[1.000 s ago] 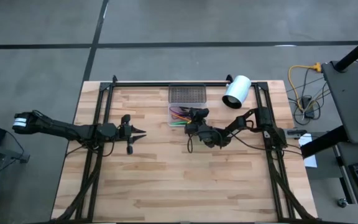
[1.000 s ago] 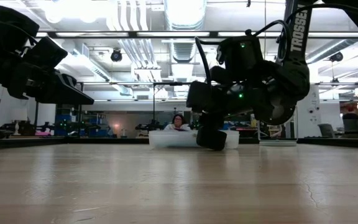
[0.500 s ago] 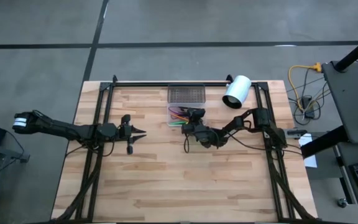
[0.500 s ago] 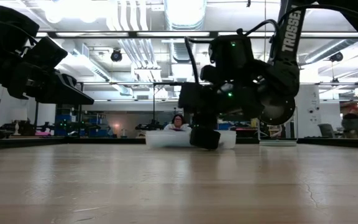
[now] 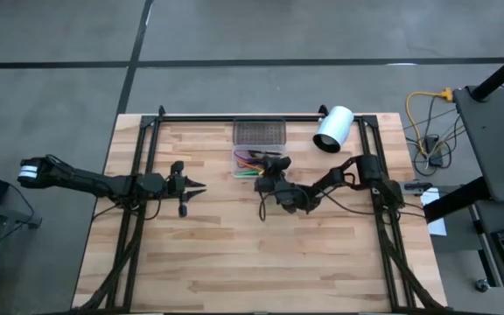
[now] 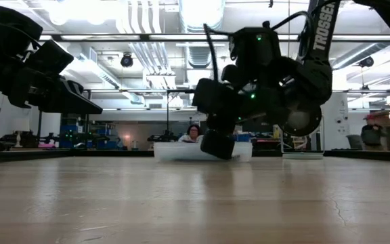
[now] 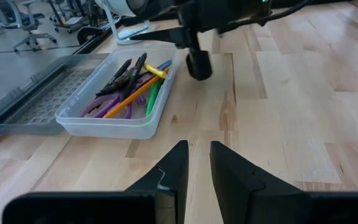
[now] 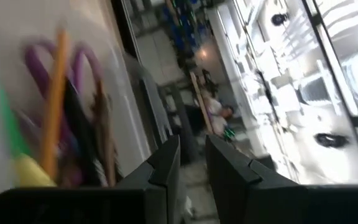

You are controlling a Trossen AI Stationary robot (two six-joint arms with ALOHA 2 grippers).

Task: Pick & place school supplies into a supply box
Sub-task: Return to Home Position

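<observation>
Right gripper (image 5: 271,168) nearly closed on nothing beside supply box (image 5: 254,164) of school supplies (image 7: 132,87); left gripper (image 5: 191,186) likewise, idle well apart

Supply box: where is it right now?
In the high view, the supply box sits at the table's far middle, left of the white cylinder, with the right tool beside it.

1. The tabletop (image 5: 234,254) is pale butcher-block wood, smooth with a soft sheen, its strips and grain plain to see.
2. The supply box (image 7: 114,124) is clear, slightly frosted plastic with a smooth rim; its lid part (image 7: 36,102) is grey plastic with a fine mesh-like texture.
3. The scissors (image 7: 101,107) have glossy purple plastic handles.
4. The left gripper (image 7: 196,169) has matt black plastic fingers.
5. The white cylinder (image 5: 333,129) looks smooth and matt.
6. The floor (image 5: 59,87) is dull grey concrete.
</observation>
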